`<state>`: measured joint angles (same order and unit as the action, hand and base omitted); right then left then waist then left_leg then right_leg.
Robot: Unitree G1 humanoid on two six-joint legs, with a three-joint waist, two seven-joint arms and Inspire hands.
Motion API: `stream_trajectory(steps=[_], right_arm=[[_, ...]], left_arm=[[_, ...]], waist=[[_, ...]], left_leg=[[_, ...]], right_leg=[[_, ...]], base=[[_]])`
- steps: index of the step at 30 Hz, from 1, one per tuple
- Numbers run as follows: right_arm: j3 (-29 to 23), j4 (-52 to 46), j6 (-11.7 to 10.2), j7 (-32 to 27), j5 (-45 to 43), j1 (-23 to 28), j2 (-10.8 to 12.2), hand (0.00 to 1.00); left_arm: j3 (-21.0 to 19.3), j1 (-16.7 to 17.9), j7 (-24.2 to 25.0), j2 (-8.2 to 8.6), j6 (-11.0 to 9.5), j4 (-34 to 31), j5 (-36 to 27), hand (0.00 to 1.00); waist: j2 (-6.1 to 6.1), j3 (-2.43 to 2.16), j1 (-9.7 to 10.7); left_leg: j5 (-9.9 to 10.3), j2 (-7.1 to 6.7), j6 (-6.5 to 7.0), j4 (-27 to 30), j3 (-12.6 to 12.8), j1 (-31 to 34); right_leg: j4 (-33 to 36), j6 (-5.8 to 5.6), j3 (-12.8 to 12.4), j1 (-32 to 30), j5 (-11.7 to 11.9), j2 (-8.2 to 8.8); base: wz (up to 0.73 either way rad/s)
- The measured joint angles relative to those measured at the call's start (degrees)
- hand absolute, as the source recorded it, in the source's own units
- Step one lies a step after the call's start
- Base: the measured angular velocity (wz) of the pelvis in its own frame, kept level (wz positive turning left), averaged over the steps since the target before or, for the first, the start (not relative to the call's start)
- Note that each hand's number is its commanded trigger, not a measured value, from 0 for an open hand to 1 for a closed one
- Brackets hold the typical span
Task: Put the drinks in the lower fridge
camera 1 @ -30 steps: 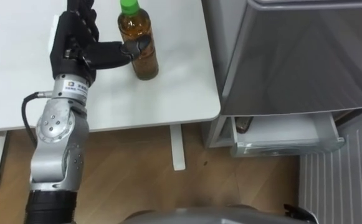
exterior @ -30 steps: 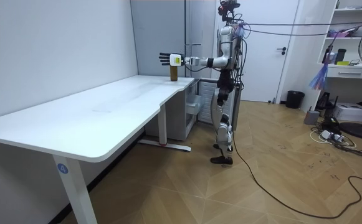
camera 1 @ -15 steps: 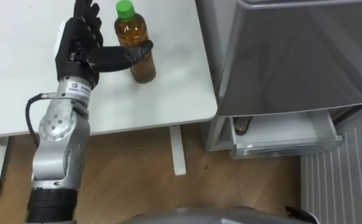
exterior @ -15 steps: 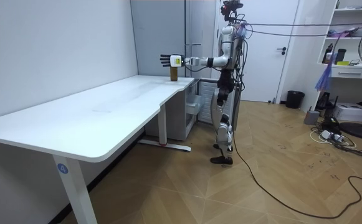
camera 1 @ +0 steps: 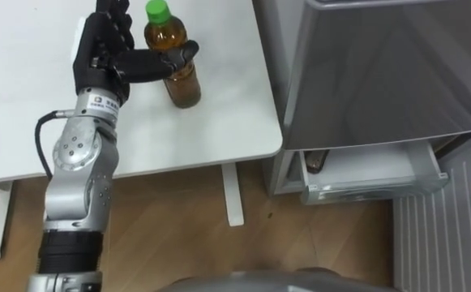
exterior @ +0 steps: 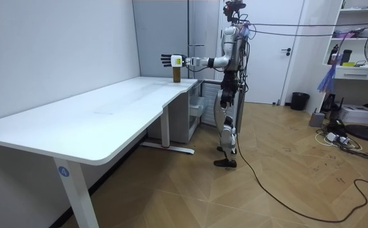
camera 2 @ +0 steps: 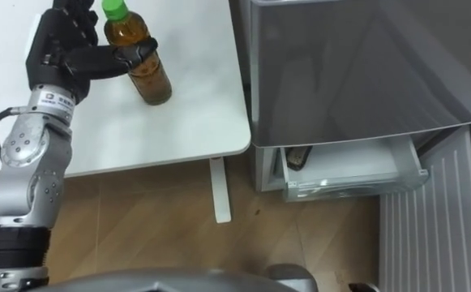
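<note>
- the bottle [camera 1: 182,85], brown drink with a green cap [camera 1: 157,10], stands upright on the white table [camera 1: 219,122], near the table's right edge and toward its far right corner.
- the left hand [camera 1: 105,61] is at the bottle's left side; its fingers [camera 1: 109,10] point straight away from the robot, beside the bottle and not curled round it.
- the thumb [camera 1: 166,63] reaches rightward across the bottle's front and touches it just under the shoulder, so the hand is spread wide, with the bottle between thumb and fingers and no closed hold.
- compared with a second ago, the thumb lies a little higher on the bottle and the forearm reaches slightly further over the table.
- the bottle stands at the same spot by the table's right edge, upright as before; it has not been lifted.
- the whole eye view has shifted a little since then, which is the camera's own move.
- right of the table stands the grey fridge [camera 1: 381,73], its lower drawer [camera 1: 373,182] pulled open toward the robot; a small dark thing lies at the drawer's left end, too small to tell.
- in the room view the robot stands upright on the wooden floor at the table's far end, beside the fridge, left arm held out level over the table; its stance matches the earlier pictures.
</note>
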<state>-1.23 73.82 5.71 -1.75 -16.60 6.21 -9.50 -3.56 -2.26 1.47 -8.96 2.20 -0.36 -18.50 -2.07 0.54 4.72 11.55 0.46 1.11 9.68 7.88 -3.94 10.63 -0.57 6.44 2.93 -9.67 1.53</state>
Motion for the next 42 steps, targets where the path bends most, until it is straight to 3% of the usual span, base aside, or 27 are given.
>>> stream_trajectory(steps=[4, 9, 15, 22, 31, 42], right_arm=[[-0.05, -0.26, 0.66, 0.07, -1.65, 0.0, 0.01, 0.0], [-0.04, -0.8, 1.74, 0.88, -3.23, -0.22, -0.02, 0.0], [-0.02, -0.92, 1.9, 1.9, -3.72, -0.72, -0.02, 0.0], [-0.05, -0.93, 1.93, 1.89, -3.75, -0.75, -0.02, 0.0], [-0.06, -0.85, 2.0, 1.9, -3.64, -0.65, -0.03, 0.0], [-0.05, -0.94, 2.55, 1.89, -3.69, -1.23, -0.03, 0.0]], left_arm=[[-0.02, -0.16, -0.06, -0.24, 0.52, 2.69, 0.01, 0.0], [-0.01, -0.56, 0.03, -2.12, 2.6, 2.88, -0.02, 0.0], [-0.01, -1.46, 0.22, -2.98, 2.88, 2.88, -0.02, 0.0], [-0.04, -1.47, -0.16, -3.21, 4.1, 3.83, -0.04, 0.0], [-0.04, -1.55, -1.84, -3.22, 4.14, 4.76, -2.33, 0.0], [0.01, -6.21, -3.3, -3.22, 4.92, 10.17, -4.62, 0.0]], waist=[[0.1, 0.06, 0.32], [0.53, 0.18, 0.45], [0.66, 0.06, 0.53], [0.81, -0.02, 1.04], [0.7, -0.29, 1.34], [0.62, -0.29, 1.55]], left_leg=[[0.0, 0.02, 0.0, 0.07, 0.1, 0.03], [0.0, 0.0, 0.01, 0.27, 0.1, 0.26], [0.0, -0.01, 0.0, 0.37, 0.13, 0.54], [-0.01, -0.04, 0.0, 0.61, 0.3, 0.55], [-0.01, -0.03, 0.0, 0.65, 0.17, 0.27], [-0.01, -0.04, 0.01, 0.59, 0.6, 0.25]], right_leg=[[0.15, 0.01, -0.02, -0.04, -0.01, 0.01], [0.12, 0.25, -0.21, -0.13, -0.19, 0.02], [0.14, 0.25, -0.33, -0.62, -0.19, 0.02], [0.09, 0.25, -0.75, -0.74, -0.19, 0.03], [0.16, 0.27, -1.61, -0.8, -0.18, -0.11], [0.1, 0.27, -1.7, -0.88, -0.18, -0.12]], base=[[-0.02], [0.0], [0.0], [0.0], [-0.02], [0.0]])
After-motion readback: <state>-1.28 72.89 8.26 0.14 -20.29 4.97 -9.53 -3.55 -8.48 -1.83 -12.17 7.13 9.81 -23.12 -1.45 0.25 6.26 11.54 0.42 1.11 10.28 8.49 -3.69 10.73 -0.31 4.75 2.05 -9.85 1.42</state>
